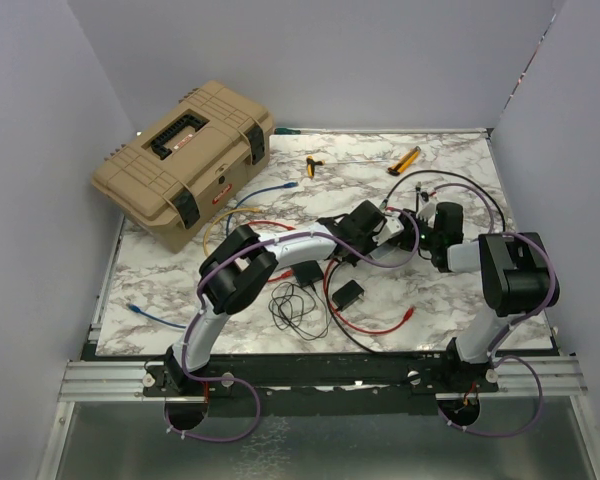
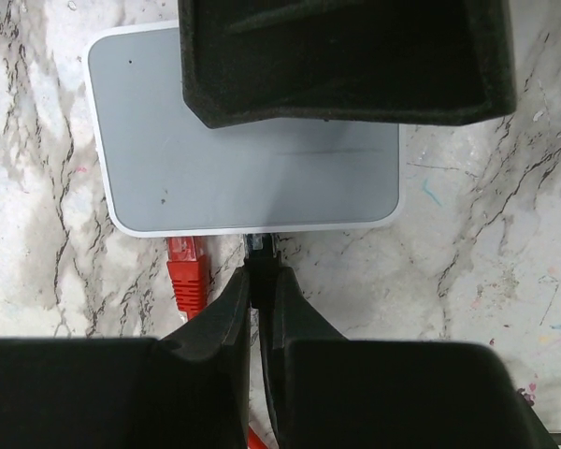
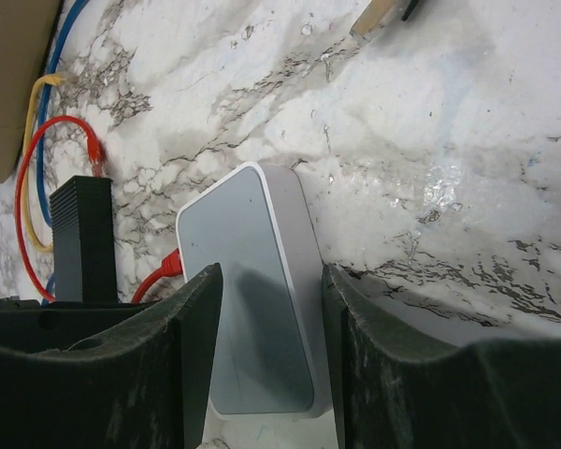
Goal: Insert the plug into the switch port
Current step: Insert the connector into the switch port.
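Observation:
The switch (image 2: 262,178) is a flat white-grey box lying on the marble table. In the left wrist view my left gripper (image 2: 260,271) is shut on a black plug (image 2: 261,251), whose tip meets the switch's near edge where the port is; the port itself is hidden. A red plug (image 2: 187,276) sits at the same edge just to the left. My right gripper (image 3: 271,271) is closed on the switch (image 3: 238,224): one finger (image 3: 192,355) lies over the grey top, the other (image 3: 365,365) is beside the far side wall. In the top view both grippers (image 1: 385,228) (image 1: 415,222) meet mid-table and hide the switch.
A tan toolbox (image 1: 185,160) stands at the back left. Two black adapter blocks (image 1: 348,293) (image 1: 308,272) lie amid black, red, blue and yellow cables. Yellow-handled tools (image 1: 404,160) (image 1: 313,165) lie near the back edge. Grey walls close three sides.

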